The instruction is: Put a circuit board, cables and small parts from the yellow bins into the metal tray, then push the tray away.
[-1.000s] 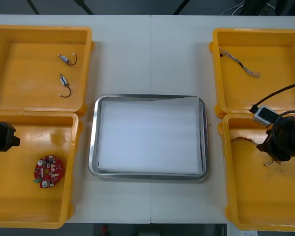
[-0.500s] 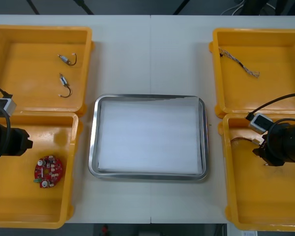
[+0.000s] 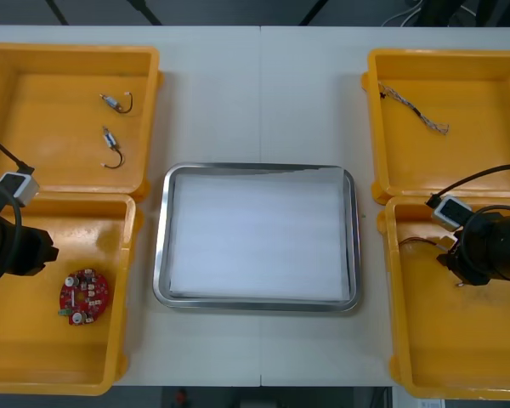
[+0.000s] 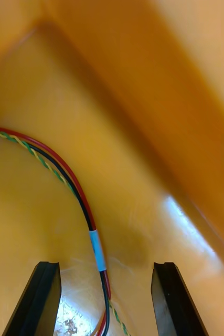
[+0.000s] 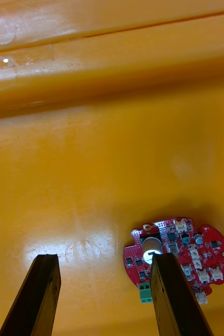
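Left gripper (image 3: pixel 42 252) has come in from the table's edge over the last second. It now hangs over the near left bin (image 3: pixel 34 357), just beside the round red circuit board (image 3: pixel 84 297) but not yet over it. From its wrist camera the fingers (image 5: pixel 30 294) stand wide apart with bare bin floor between them, and the board lies off to one side, partly behind one finger. Right gripper (image 3: pixel 461 265) has edged a little toward the tray side of the near right bin (image 3: pixel 459 357) and has hardly stirred in the last half second. Its fingers (image 4: pixel 167 294) are wide too, and the red and yellow cable (image 4: pixel 74 188) runs right up between them, with a blue tag (image 4: pixel 97 251) on it. The metal tray (image 3: pixel 160 255), white inside, sits between the bins with nothing in it, so I'd say loading hasn't begun. To my eye the right side is lined up and needs only to drop and close, while the left must shift across to the board first. Two small metal parts (image 3: pixel 110 146) wait in the far left bin (image 3: pixel 76 49), and a twisted cable (image 3: pixel 412 108) in the far right bin (image 3: pixel 442 55).
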{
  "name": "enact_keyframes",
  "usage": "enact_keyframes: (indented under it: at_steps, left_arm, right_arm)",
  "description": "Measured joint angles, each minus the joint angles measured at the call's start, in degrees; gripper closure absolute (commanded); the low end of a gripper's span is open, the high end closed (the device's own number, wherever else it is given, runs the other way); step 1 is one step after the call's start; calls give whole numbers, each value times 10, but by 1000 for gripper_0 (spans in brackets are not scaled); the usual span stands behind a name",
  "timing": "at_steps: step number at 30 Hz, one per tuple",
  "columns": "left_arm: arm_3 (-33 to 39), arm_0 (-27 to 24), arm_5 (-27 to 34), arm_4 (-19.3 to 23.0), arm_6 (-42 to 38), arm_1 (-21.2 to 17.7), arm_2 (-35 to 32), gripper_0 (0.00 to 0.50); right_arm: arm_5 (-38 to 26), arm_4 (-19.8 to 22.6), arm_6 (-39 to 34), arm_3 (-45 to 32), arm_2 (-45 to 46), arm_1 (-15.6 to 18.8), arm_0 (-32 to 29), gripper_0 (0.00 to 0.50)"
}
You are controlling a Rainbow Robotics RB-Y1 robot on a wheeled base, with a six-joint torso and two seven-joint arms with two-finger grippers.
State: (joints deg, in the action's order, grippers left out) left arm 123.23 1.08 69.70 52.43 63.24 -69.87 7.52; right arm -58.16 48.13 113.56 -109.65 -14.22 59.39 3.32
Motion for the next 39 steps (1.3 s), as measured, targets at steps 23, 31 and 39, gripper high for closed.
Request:
enact_keyframes:
  at_steps: [23,31,39]
  left_arm:
    - [-1,0,0,56,-389,0,0,0]
    - [-27,0,0,51,-420,0,0,0]
    - [-56,0,0,50,-636,0,0,0]
  right_arm:
    - [19,-3,0,13,-21,1,0,436]
    - [19,3,0,13,-22,1,0,500]
    - [19,1,0,13,-22,1,1,500]
